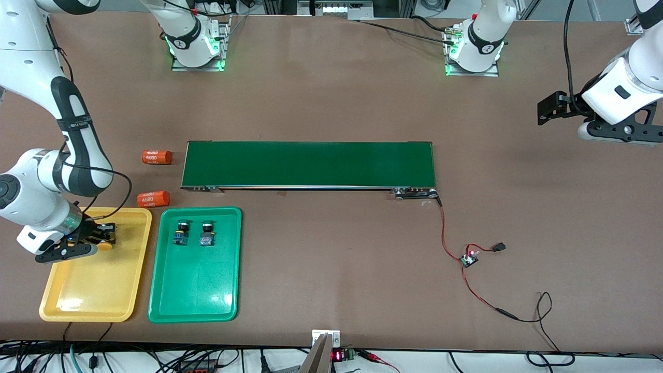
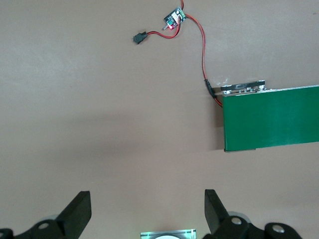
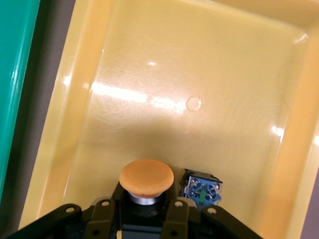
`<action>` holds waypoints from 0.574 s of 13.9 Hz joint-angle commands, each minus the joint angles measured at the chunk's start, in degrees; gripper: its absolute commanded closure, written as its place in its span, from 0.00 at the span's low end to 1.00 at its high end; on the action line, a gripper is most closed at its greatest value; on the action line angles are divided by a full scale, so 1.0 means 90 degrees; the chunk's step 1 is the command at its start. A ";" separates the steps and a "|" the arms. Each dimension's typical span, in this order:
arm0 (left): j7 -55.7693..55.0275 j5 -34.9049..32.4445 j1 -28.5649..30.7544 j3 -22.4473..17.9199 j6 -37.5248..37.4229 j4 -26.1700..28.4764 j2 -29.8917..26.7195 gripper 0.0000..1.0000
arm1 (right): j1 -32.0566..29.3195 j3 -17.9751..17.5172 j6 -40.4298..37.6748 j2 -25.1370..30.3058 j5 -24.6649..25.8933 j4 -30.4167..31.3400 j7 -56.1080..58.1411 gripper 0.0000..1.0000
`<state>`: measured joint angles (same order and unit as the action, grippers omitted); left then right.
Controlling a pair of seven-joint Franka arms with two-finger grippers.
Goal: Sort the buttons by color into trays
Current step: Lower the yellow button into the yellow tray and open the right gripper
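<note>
My right gripper (image 1: 103,235) hangs low over the yellow tray (image 1: 93,290), at the end of it farther from the front camera. It is shut on a yellow-orange-capped button (image 3: 146,178), cap outward. A second button (image 3: 201,186) lies in the tray beside it, blue body showing. Two green-capped buttons (image 1: 181,233) (image 1: 207,234) sit in the green tray (image 1: 194,295). My left gripper (image 1: 544,110) waits in the air over bare table at the left arm's end. In the left wrist view my left gripper (image 2: 147,209) is open with nothing between its fingers.
A long dark-green conveyor belt (image 1: 308,164) crosses the middle of the table. Two orange cylinders (image 1: 156,156) (image 1: 153,199) lie off its end near the yellow tray. A small circuit board (image 1: 470,257) with red wires lies toward the left arm's end.
</note>
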<state>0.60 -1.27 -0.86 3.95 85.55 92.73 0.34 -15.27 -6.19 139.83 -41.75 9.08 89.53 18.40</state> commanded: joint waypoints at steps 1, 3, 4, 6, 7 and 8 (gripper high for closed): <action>-0.0027 -0.0122 0.0007 0.0020 -0.0140 -0.0069 -0.0058 0.00 | 0.0027 -0.0045 0.0001 -0.0068 -0.0023 -0.0143 0.0055 0.42; -0.0027 -0.0122 0.0037 0.0020 -0.0150 -0.0059 -0.0058 0.00 | 0.0086 -0.0045 -0.0009 -0.0059 -0.0023 -0.0143 0.0016 0.00; -0.0027 -0.0122 0.0037 0.0020 -0.0150 -0.0059 -0.0067 0.00 | 0.0086 -0.0045 -0.0028 -0.0029 -0.0032 -0.0143 0.0016 0.00; -0.0027 -0.0122 0.0037 0.0020 -0.0150 -0.0069 -0.0058 0.00 | 0.0105 -0.0054 -0.0106 0.0184 -0.0101 -0.0094 -0.0013 0.00; -0.0027 -0.0122 0.0037 0.0020 -0.0160 -0.0059 -0.0058 0.00 | 0.0115 -0.0083 -0.0397 0.0418 -0.0111 -0.0046 -0.0062 0.00; -0.0027 -0.0122 0.0037 0.0010 -0.0160 -0.0069 -0.0058 0.00 | 0.0125 -0.0113 -0.0844 0.0710 -0.0111 -0.0026 -0.0362 0.00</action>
<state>0.60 -1.27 -0.68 3.91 85.24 92.72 0.33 -14.51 -6.74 138.30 -40.54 9.00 88.60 17.80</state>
